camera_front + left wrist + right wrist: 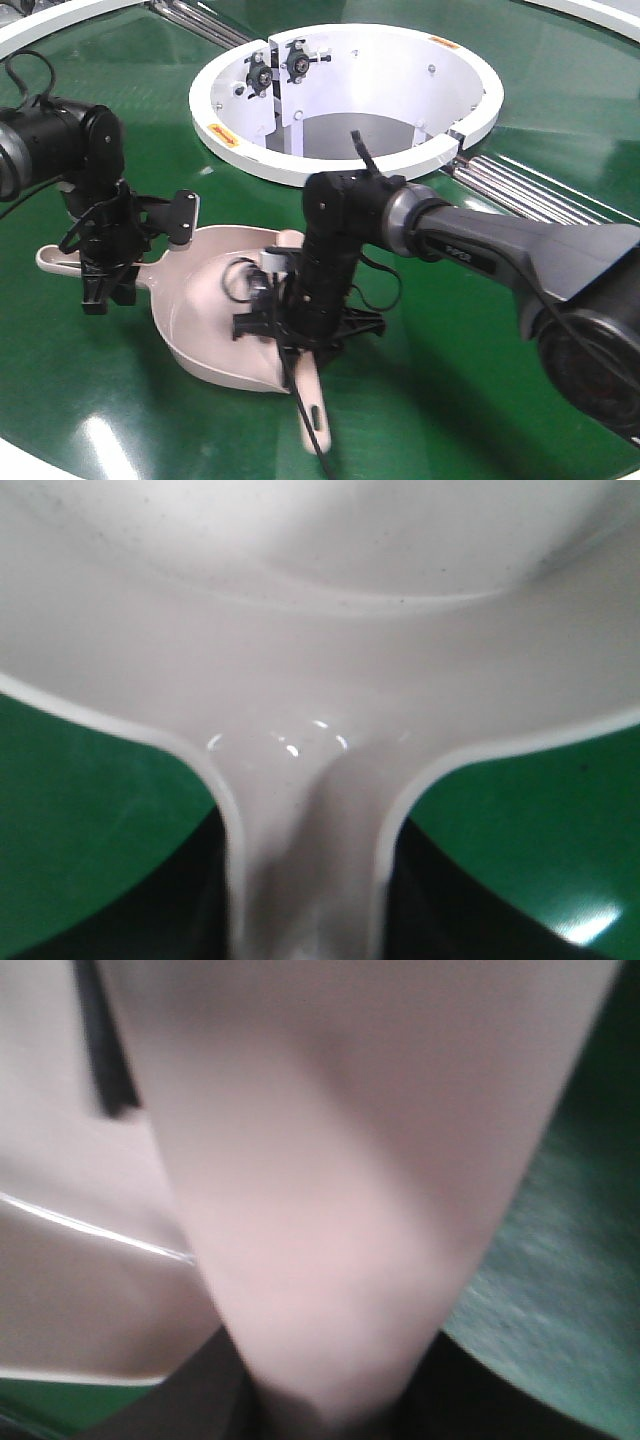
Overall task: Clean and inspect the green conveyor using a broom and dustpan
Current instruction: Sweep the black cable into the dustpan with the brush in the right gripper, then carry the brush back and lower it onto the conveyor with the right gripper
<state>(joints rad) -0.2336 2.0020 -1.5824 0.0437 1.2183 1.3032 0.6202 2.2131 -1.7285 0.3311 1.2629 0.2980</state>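
Count: 1 dustpan (200, 322), 1 broom (306, 388), 2 arms, both loaded.

Left gripper (108, 282): comes down on the dustpan's handle at scene left and is clamped on it. The left wrist view shows the handle running straight between the dark jaws, with the scoop widening ahead. The pan sits on the green conveyor (440, 410), near-left of centre. The handle points left and the scoop mouth faces right and near.

Right gripper (300, 340): reaches in from the right, posed over the pan's near rim and closed around the broom. The broom's handle sticks out below the claw towards the near side, past the rim and over the belt, with the slotted hole visible at its tip. The brush end is mostly hidden behind the wrist. The right wrist view is blurred: the pale handle fills the frame, a dark strip shows top left, the pan is on the left and the belt on the right.

Belt: 1 glossy green surface with glare patches. 2 roller seams are visible, one far left (200, 22) and one right (520, 185).

1 white ring opening (230, 145) sits far of the pan, close to it. It has 2 black fittings (278, 66) on its inner wall and 2 orange stickers (216, 131) on its rim.
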